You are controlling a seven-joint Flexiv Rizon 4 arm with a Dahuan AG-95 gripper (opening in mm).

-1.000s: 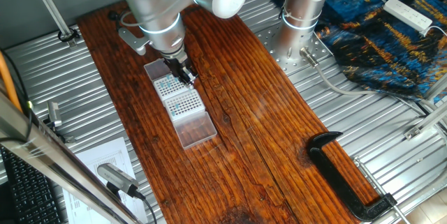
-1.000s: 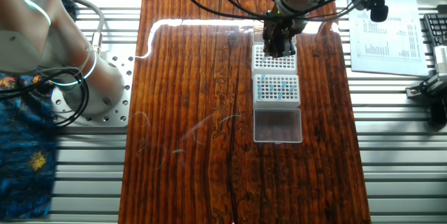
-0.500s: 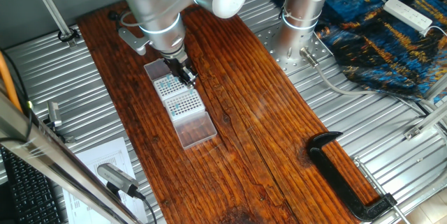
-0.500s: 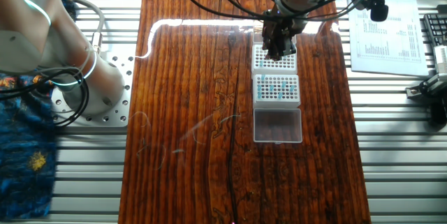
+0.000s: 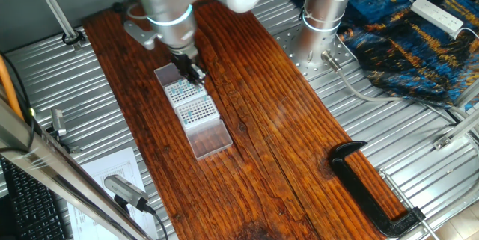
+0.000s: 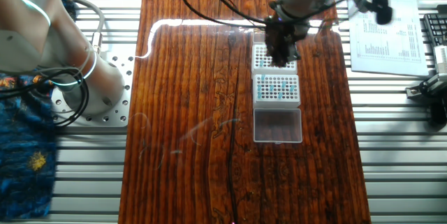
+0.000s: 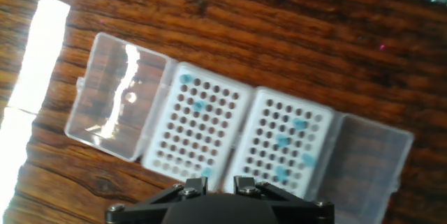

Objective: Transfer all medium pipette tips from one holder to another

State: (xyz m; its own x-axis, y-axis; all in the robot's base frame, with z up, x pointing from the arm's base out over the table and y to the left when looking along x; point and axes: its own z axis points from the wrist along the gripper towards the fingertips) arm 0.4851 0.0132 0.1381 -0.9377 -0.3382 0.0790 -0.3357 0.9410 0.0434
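While gripper hovers over racks, jaw state unclear; black clamp well apart; hand view shows scattered medium pipette tips.

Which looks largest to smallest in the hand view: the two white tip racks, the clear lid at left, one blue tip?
1. Clear lid, but it hardly exceeds the racks, so this is unsure.
2. Left rack and right rack: alike, unranked.
3. One blue tip, far the smallest.

Glossy white-silver arm, teal joint rings, black end effector.
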